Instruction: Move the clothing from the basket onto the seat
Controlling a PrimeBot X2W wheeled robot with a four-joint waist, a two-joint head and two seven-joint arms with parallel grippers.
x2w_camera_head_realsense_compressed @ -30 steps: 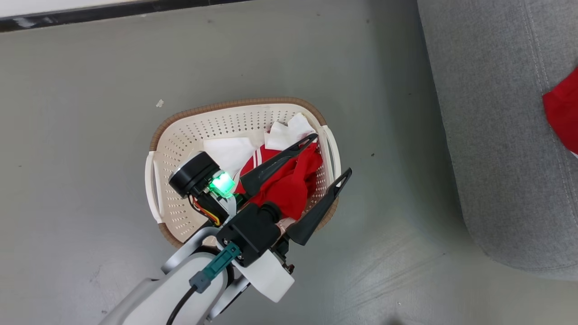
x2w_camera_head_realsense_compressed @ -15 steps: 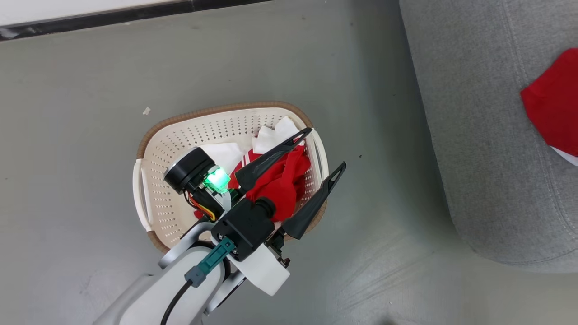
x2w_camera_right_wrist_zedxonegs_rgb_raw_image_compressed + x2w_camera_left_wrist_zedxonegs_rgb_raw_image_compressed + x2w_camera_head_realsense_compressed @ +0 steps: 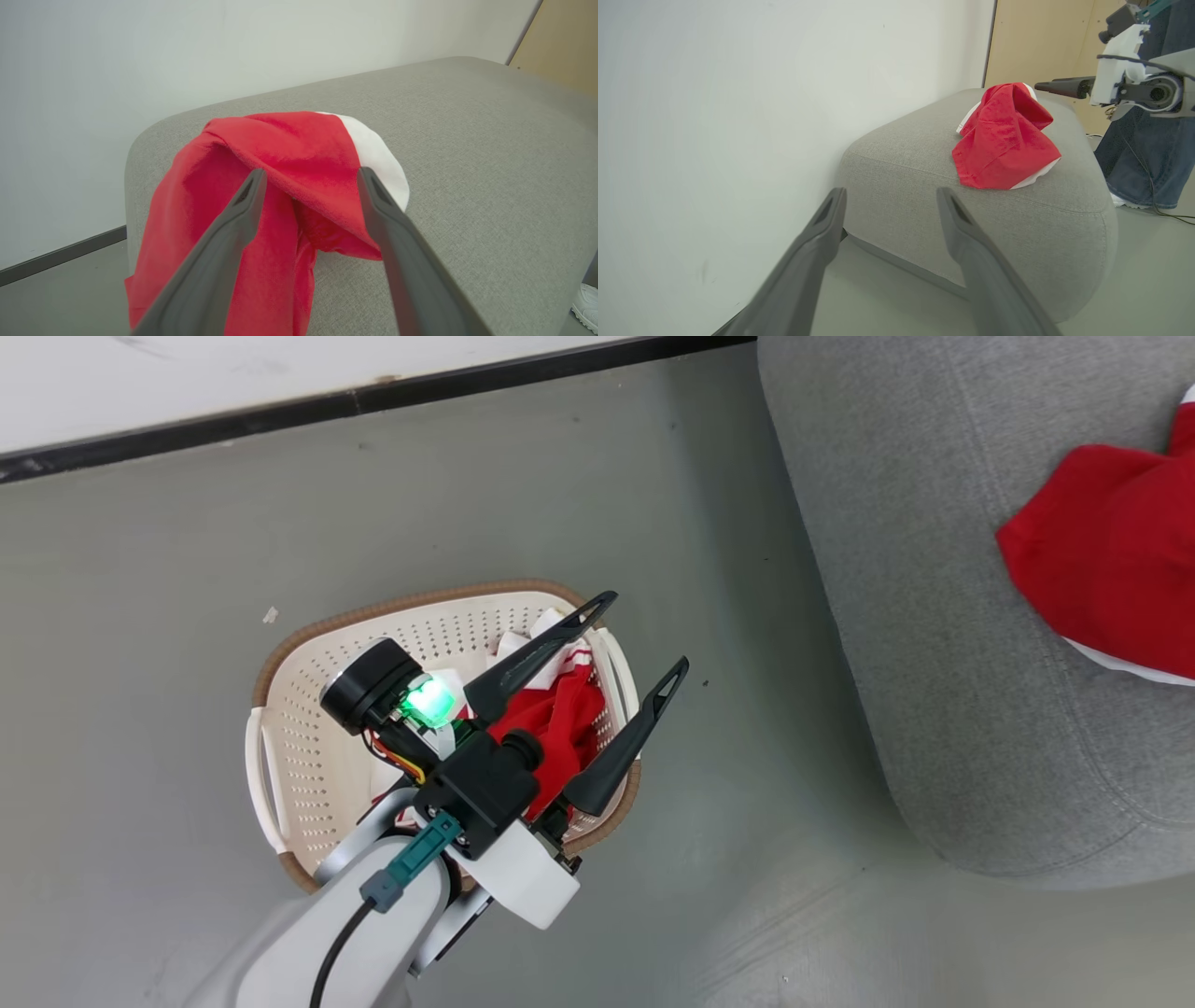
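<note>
Basket: oval cream plastic laundry basket (image 3: 299, 747) with perforated walls, a brown woven-look rim and white side handles, standing on the grey floor (image 3: 187, 569), apart from the sofa.
Basket contents: bright red soft clothing with white stripes and white panels (image 3: 565, 723), bunched against the wall and handle on the sofa side; much of it is hidden by the arm above.
Seat: large grey fabric-upholstered sofa (image 3: 934, 663) with rounded edges and a visible seam, set against a white wall.
Seat contents: one crumpled red garment with a white panel (image 3: 1004, 140), lying on the sofa's top close to its rounded edge.
Left gripper (image 3: 649, 630): over the basket's sofa-side rim, two long dark fingers spread wide and holding nothing; a green light (image 3: 425, 702) glows at its wrist.
Right gripper (image 3: 311, 171): just above the garment on the sofa, fingers spread apart, the red cloth showing between and beyond them; whether the tips touch it cannot be told.
Bystander: a person's legs in blue jeans (image 3: 1148, 154) and a white shoe (image 3: 1125, 201), on the floor at the sofa's far end.
</note>
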